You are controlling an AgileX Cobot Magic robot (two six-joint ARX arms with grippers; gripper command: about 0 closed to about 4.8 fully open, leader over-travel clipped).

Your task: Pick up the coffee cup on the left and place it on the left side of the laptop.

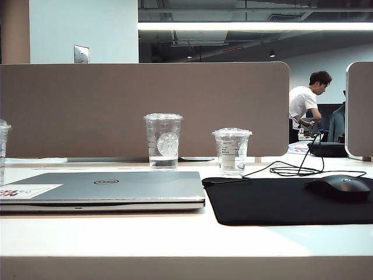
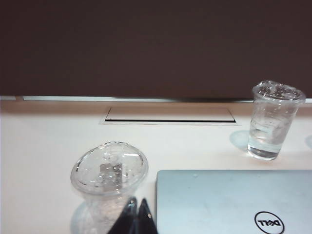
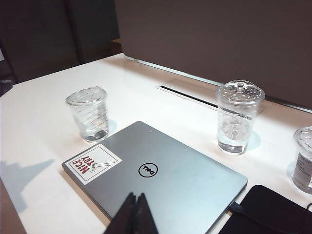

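Note:
The coffee cup (image 2: 109, 170), short and clear with a flat clear lid, stands upright on the white table just beside the laptop's (image 2: 234, 200) edge. My left gripper (image 2: 137, 207) is shut with nothing in it, its dark tips in front of the cup's lower side. In the right wrist view the coffee cup (image 3: 89, 114) stands by the stickered corner of the silver Dell laptop (image 3: 161, 175). My right gripper (image 3: 135, 202) is held level, shut and empty, in front of the laptop. In the exterior view only a sliver of the coffee cup (image 1: 3, 149) shows at the far left beside the laptop (image 1: 105, 189). Neither gripper appears there.
A taller Starbucks cup (image 1: 163, 141) stands behind the laptop, and a short labelled cup (image 1: 232, 150) stands further right. A black mouse pad (image 1: 285, 201) with a mouse (image 1: 341, 186) and cable lies on the right. A grey partition (image 1: 145, 108) backs the table, with a cable slot (image 2: 169, 115) at its foot.

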